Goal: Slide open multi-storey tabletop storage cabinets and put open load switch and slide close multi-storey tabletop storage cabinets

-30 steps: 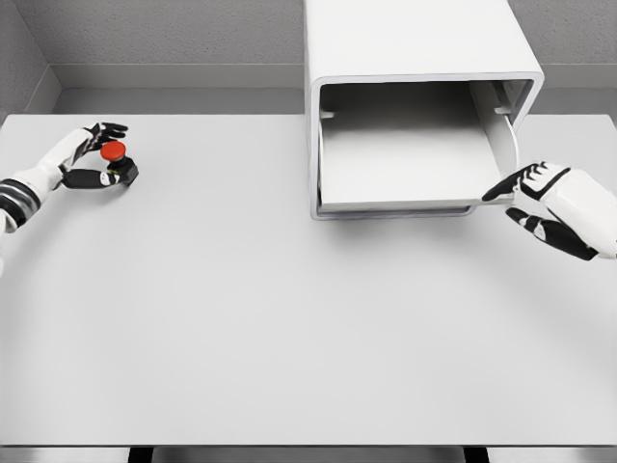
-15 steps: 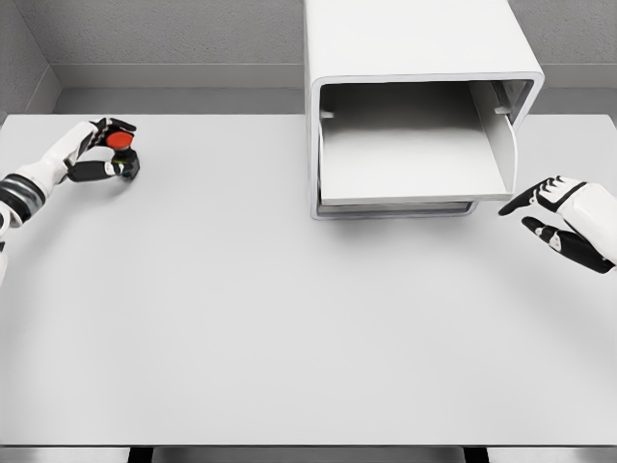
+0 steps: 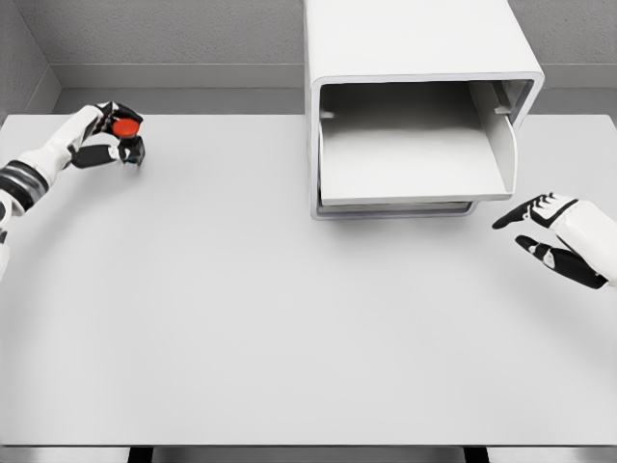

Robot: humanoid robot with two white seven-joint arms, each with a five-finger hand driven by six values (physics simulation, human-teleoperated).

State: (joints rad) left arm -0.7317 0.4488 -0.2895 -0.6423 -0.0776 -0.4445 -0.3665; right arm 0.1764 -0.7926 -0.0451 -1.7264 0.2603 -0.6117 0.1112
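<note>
A white storage cabinet [image 3: 415, 43] stands at the back of the table, right of centre, with its drawer [image 3: 410, 159] pulled out and nothing visible inside. At the far left my left hand [image 3: 114, 137] is shut on the load switch [image 3: 125, 135], a small black body with a red button, held just above the table. My right hand [image 3: 540, 227] hovers open to the right of the drawer's front corner, apart from it, with nothing between its fingers.
The white table [image 3: 289, 318] stretches wide in front of the cabinet. A grey wall [image 3: 174, 39] runs behind it. The table's front edge lies near the bottom of the view.
My right hand let go of the drawer's front right corner and drew back right and down. My left hand lifted the switch slightly up and right.
</note>
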